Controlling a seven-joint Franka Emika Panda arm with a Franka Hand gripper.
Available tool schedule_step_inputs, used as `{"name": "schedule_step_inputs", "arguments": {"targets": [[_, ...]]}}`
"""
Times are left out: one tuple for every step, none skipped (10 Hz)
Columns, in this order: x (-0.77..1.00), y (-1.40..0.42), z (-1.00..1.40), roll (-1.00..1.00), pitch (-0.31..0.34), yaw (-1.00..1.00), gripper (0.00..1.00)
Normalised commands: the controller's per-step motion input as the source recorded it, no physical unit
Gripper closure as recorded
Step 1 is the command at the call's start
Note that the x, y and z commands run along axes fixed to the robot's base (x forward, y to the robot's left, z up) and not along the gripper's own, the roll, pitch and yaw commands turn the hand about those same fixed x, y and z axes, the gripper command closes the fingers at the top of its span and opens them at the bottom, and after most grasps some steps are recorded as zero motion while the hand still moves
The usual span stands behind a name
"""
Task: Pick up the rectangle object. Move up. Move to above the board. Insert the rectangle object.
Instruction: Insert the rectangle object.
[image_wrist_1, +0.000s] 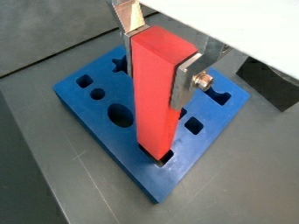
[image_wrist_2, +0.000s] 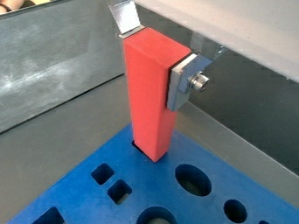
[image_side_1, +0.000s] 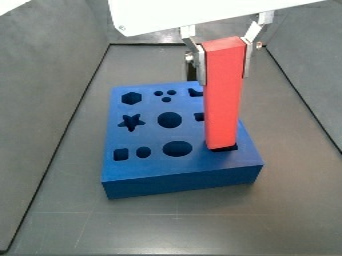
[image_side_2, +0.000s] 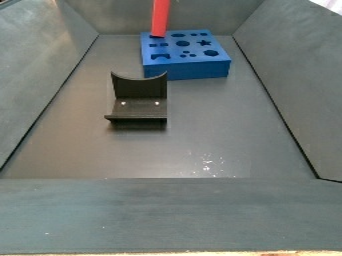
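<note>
The red rectangle object (image_wrist_1: 156, 92) stands upright with its lower end just over a rectangular hole at the edge of the blue board (image_wrist_1: 93, 107). It shows the same way in both wrist views (image_wrist_2: 149, 96) and both side views (image_side_1: 222, 95) (image_side_2: 159, 15). My gripper (image_wrist_1: 158, 52) is at the block's upper end, one silver finger on each side, shut on it. It also shows in a wrist view (image_wrist_2: 156, 51) and a side view (image_side_1: 223, 45). The board (image_side_1: 181, 176) lies flat on the floor, with its star, circle and square holes open (image_wrist_2: 146, 179).
The dark fixture (image_side_2: 136, 100) stands on the grey floor well away from the board (image_side_2: 201, 64). Sloping grey walls (image_side_2: 40, 90) enclose the floor on all sides. One wall (image_wrist_2: 47, 70) rises close behind the board's edge.
</note>
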Motion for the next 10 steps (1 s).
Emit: {"name": "schedule_step_inputs", "arguments": {"targets": [[0.09, 0.00, -0.16, 0.00, 0.000, 0.00, 1.00], [0.27, -0.05, -0.17, 0.13, 0.000, 0.11, 1.00], [0.19, -0.01, -0.13, 0.09, 0.000, 0.13, 1.00], [0.00, 0.00, 0.00, 0.01, 0.000, 0.00, 1.00], [0.00, 0.00, -0.02, 0.04, 0.000, 0.00, 1.00], [0.00, 0.00, -0.23, 0.17, 0.000, 0.04, 1.00], [-0.14, 0.00, -0.37, 0.41, 0.000, 0.22, 1.00], [-0.17, -0.03, -0.49, 0.59, 0.000, 0.29, 1.00], [-0.14, -0.13, -0.59, 0.64, 0.046, 0.30, 1.00], [0.00, -0.20, -0.73, 0.49, 0.077, 0.31, 1.00]]}}
